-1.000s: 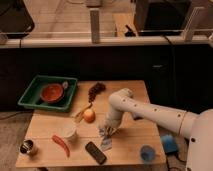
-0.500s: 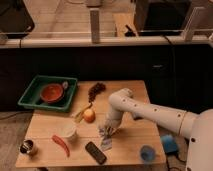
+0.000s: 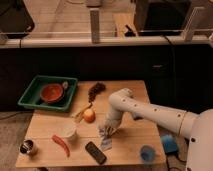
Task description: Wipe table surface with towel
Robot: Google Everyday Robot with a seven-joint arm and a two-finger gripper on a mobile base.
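With the tool low over the towel near the counter's front edge, its spread impossible to tell, a wide wipe could knock the orange or dark remote off.

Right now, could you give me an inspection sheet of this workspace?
Surface: wooden table, crowded on its left half.
Job's things: towel, crumpled near the table's middle.
Clutter: green tray holding a red bowl; grapes; orange; white cup; red pepper; metal can; black remote; blue cup.
Hand: hand down at the towel.
Cables: nothing seen.
Surroundings: railing behind the table.
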